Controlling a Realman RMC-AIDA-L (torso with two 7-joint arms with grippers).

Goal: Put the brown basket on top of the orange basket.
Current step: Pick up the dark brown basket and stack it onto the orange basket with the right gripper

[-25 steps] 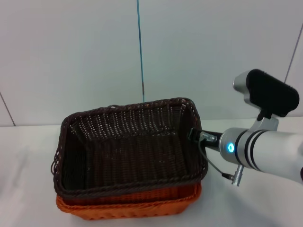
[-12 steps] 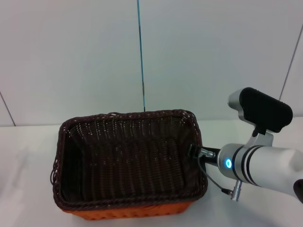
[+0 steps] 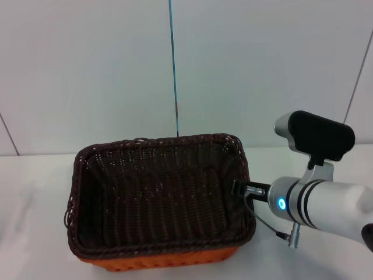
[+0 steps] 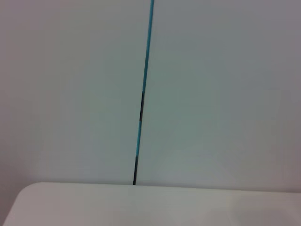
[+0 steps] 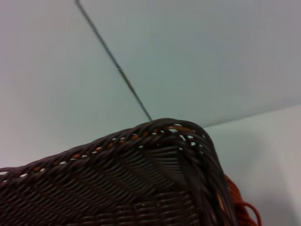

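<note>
At the right rim of the one brown basket, the right gripper touches the weave; whether it clasps or has let go cannot be told. That basket sits nested in the one orange basket, only a strip showing beneath. White table lies open all around, wall behind

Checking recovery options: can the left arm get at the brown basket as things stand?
Probably not right away. The left arm is out of the head view, and its wrist camera sees only wall and bare table, no brown basket. Nothing visible blocks that side.
</note>
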